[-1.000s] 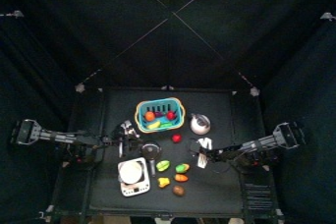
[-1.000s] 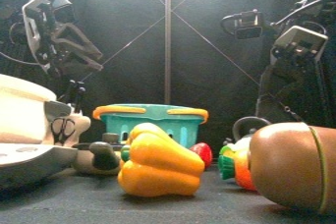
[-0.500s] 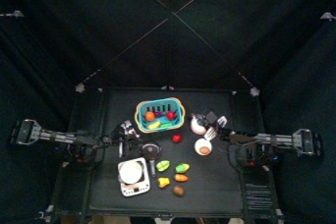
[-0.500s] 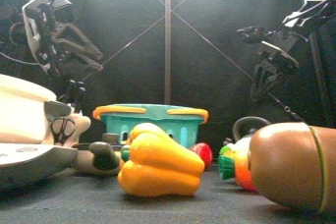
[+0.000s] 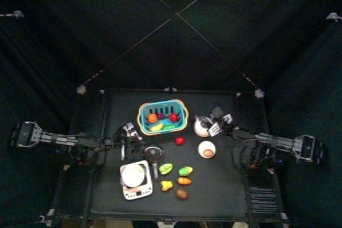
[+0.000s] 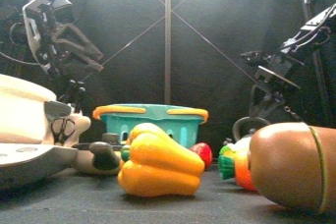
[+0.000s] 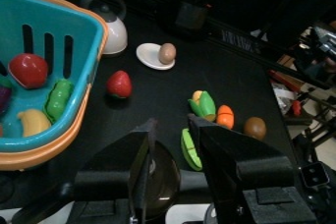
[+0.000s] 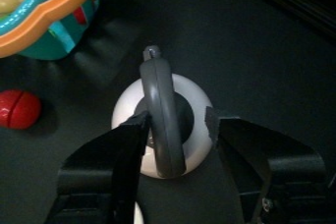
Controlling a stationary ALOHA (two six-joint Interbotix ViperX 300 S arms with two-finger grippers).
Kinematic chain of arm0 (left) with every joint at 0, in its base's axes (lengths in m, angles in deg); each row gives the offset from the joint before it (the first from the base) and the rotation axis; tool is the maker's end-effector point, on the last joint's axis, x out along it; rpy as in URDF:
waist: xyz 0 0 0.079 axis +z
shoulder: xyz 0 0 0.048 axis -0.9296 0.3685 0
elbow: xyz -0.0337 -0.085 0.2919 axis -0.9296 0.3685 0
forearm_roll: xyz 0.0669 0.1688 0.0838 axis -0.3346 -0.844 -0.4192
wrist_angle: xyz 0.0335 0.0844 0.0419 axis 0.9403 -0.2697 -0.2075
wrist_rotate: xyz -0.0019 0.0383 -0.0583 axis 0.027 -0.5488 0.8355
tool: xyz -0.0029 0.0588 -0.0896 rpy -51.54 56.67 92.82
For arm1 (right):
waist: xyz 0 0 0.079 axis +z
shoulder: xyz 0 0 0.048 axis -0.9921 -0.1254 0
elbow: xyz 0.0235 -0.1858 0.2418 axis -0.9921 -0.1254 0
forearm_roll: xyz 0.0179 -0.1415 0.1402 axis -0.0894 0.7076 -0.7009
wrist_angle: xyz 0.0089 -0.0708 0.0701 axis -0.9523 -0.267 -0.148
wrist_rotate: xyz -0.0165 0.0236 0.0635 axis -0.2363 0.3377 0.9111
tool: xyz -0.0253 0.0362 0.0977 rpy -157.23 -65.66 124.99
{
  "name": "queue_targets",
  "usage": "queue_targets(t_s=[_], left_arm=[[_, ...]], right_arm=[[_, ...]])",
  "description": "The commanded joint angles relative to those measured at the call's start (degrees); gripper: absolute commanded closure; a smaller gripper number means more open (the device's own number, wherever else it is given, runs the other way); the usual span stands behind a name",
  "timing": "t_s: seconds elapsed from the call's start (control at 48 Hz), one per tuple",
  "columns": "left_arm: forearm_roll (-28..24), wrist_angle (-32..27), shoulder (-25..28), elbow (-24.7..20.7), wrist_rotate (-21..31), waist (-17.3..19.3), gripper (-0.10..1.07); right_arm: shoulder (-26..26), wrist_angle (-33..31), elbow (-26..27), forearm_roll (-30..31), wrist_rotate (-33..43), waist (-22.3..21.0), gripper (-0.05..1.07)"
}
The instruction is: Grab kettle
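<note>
Two black jaws of the right gripper (image 8: 178,154) stand spread on either side of the kettle (image 8: 168,125), seemingly not touching it, just right of the green basket (image 5: 163,116). The left gripper (image 7: 184,149) hangs released.

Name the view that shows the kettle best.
Right wrist view: the kettle fills the middle, handle up, between the right hand jaws. Top view shows it small, front view only its handle, left wrist view most of it.

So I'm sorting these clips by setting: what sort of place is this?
Most likely a robot test pen, not a real kitchen: black curtains enclose a small black table, where toy food and a green basket lie between two robot arms, beside the kettle.
</note>
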Motion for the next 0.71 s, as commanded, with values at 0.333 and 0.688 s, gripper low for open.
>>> queue_targets(t_s=[0.333, 0.688], left_arm=[[-0.1, 0.2, 0.1, -1.0, -0.2, 0.4, 0.23], [-0.1, 0.2, 0.1, -0.9, 0.0, 0.4, 0.23]], right_arm=[[-4.6, 2.0, 0.5, 0.6, -0.6, -0.4, 0.29], [-2.9, 2.0, 1.1, 0.6, -0.5, -0.3, 0.47]])
